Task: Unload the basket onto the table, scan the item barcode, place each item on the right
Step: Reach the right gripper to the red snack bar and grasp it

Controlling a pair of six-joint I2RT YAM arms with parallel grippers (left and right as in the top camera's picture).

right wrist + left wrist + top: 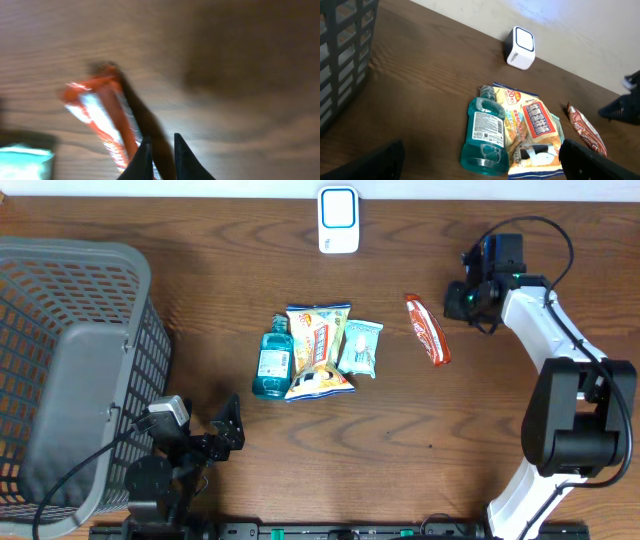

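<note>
The right end effector (160,148) hovers over the far right part of the table (200,270), its fingertips drawn almost together with nothing between them. The red snack wrapper (427,330) lies flat just to its left, not touched. At the middle of the table a blue mouthwash bottle (271,360), a yellow snack bag (318,350) and a small pale pouch (360,348) lie bunched together. The white scanner (338,220) stands at the far edge. The left end effector (228,423) sits near the front, fingers spread wide, beside the grey basket (75,255).
</note>
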